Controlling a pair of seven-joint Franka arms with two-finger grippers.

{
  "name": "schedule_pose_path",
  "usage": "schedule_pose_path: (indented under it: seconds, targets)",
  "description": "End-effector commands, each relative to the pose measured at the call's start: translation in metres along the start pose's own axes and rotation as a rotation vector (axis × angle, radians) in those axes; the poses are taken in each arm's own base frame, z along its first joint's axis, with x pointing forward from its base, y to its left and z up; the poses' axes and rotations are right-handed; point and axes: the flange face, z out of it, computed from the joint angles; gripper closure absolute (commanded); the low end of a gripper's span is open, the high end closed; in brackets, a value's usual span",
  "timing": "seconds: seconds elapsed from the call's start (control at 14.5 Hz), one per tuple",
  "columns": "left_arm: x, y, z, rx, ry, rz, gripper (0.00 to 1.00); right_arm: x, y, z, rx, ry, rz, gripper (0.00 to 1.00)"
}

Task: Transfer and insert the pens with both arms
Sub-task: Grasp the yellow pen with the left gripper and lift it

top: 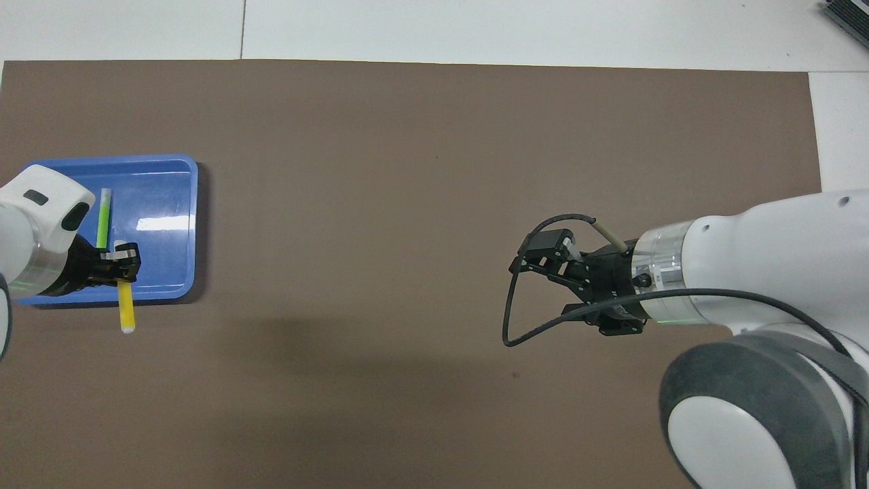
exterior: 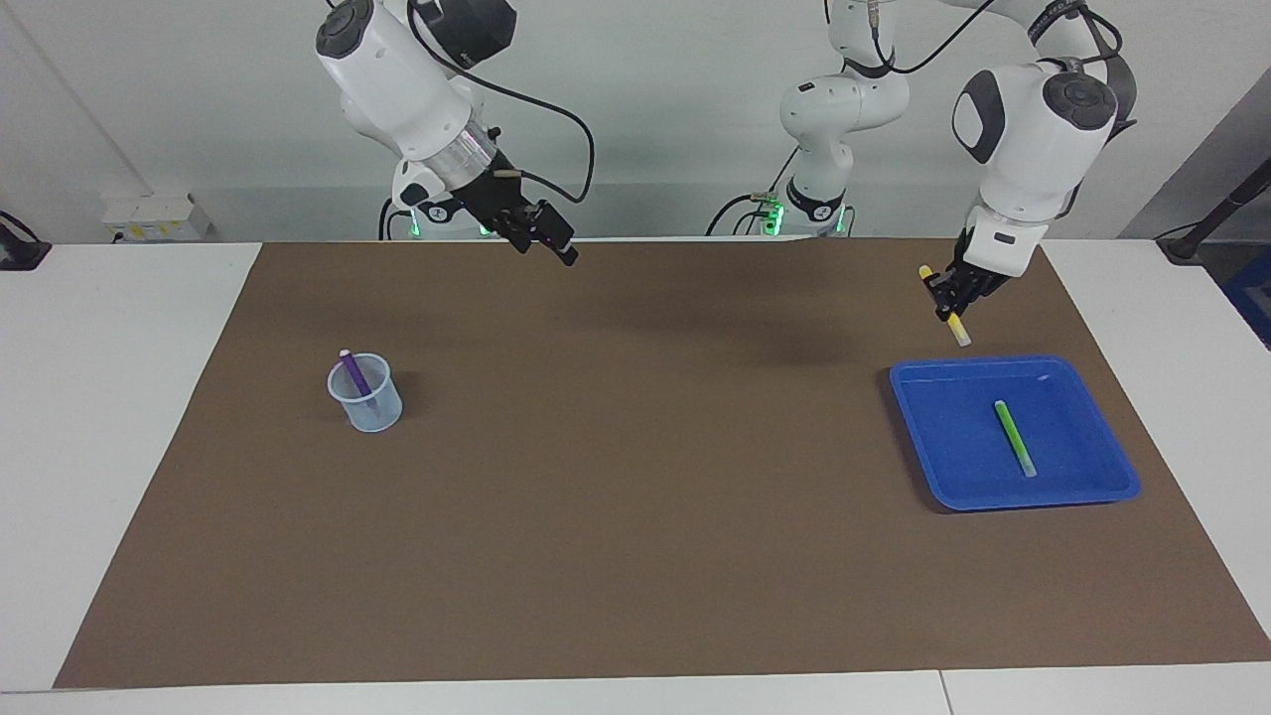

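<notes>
We hold the yellow pen point(exterior: 943, 307) clamped in the left gripper point(exterior: 953, 295) above the blue tray point(exterior: 1092, 492); next, hand it to the waiting, open-jawed right gripper point(exterior: 549, 241).

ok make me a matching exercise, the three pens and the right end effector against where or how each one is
1 purple pen
2 yellow pen
3 green pen
4 right end effector

a lying in the blue tray
b open, waiting over the mat's edge
c standing in the clear cup
d held in the left end effector, in the air

Pairs: 1-c, 2-d, 3-a, 4-b
</notes>
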Motion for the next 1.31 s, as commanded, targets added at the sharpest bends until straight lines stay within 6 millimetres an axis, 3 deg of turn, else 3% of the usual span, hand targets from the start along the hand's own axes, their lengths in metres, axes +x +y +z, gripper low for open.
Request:
schedule_pose_path:
  seconds: [0.0,0.76,1.03,1.24]
  targets:
    - [-0.007,0.004,-0.013,-0.029,-0.013,-0.105,1.00,-0.003,0.005,-0.003,0.033,0.000,0.030,0.00]
    - [-0.018,0.006,-0.036,-0.152,-0.051,-0.649,1.00,-0.004,0.004,-0.002,0.032,0.000,0.026,0.00]
    - [-0.025,0.019,-0.045,-0.188,-0.079,-0.930,1.00,-0.004,0.004,-0.002,0.032,0.000,0.026,0.00]
    - [-0.039,0.041,-0.054,-0.193,-0.082,-1.037,1.00,-0.004,0.004,-0.001,0.031,-0.001,0.026,0.00]
